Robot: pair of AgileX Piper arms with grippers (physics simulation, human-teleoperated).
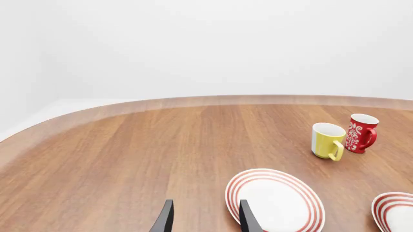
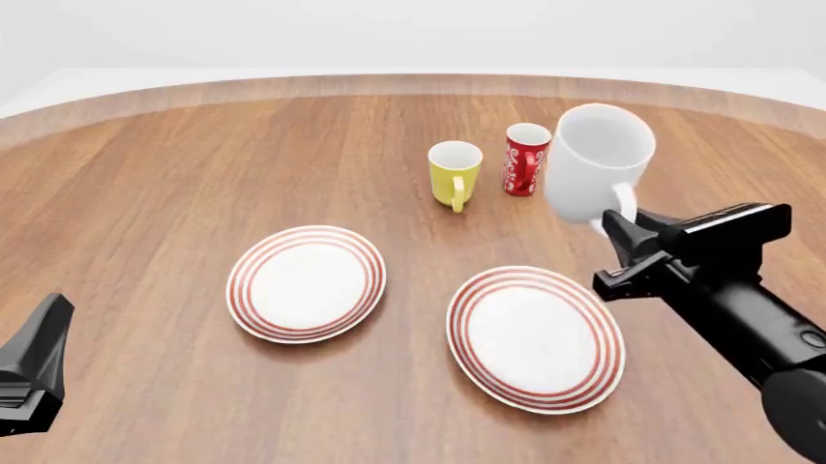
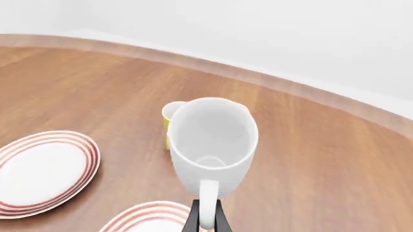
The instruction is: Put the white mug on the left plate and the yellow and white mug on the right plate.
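The white mug (image 2: 597, 159) hangs tilted in the air, above the table behind the right plate (image 2: 535, 336). My right gripper (image 2: 617, 224) is shut on its handle; in the right wrist view the fingers (image 3: 206, 217) pinch the loop below the mug body (image 3: 213, 140). The yellow and white mug (image 2: 454, 172) stands upright on the table, partly hidden behind the white mug (image 3: 171, 113). The left plate (image 2: 308, 282) lies bare. My left gripper (image 2: 33, 372) sits low at the near left, open and holding nothing (image 1: 206, 220), near the left plate's edge (image 1: 274, 200).
A slim red mug with a white pattern (image 2: 525, 158) stands just right of the yellow one (image 1: 326, 140), close to the lifted white mug. The wooden table's far edge (image 2: 413, 82) runs straight behind them. Both plates show in the right wrist view (image 3: 45, 171) (image 3: 152, 217).
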